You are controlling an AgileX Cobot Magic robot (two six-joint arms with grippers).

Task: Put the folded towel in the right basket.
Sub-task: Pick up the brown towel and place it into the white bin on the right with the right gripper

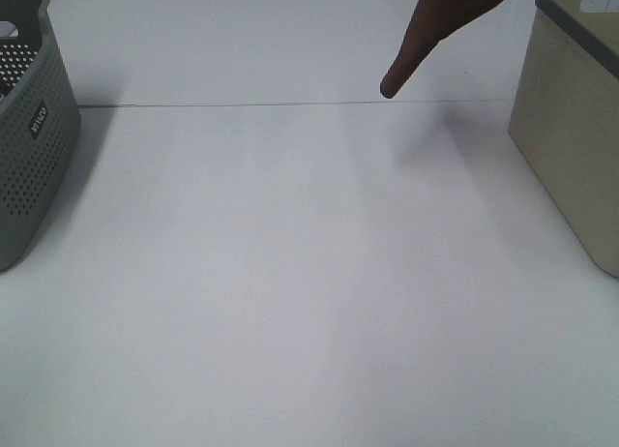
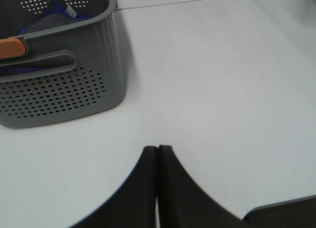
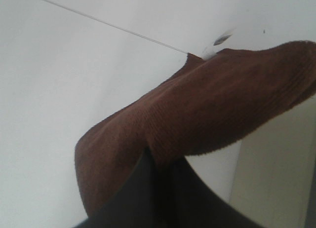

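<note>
A folded brown towel (image 1: pixel 437 26) hangs in the air at the top of the high view, left of the beige right basket (image 1: pixel 571 128). My right gripper (image 3: pixel 165 164) is shut on the towel (image 3: pixel 207 114), which drapes over its fingers; the gripper itself is out of the high view. The beige basket's wall (image 3: pixel 271 178) shows beside the towel in the right wrist view. My left gripper (image 2: pixel 158 149) is shut and empty, high over the white table near the grey basket (image 2: pixel 59 90).
The grey perforated basket (image 1: pixel 29 137) stands at the left edge of the table and holds blue and orange items (image 2: pixel 29 45). A seam line (image 1: pixel 242 105) crosses the white table (image 1: pixel 290 273).
</note>
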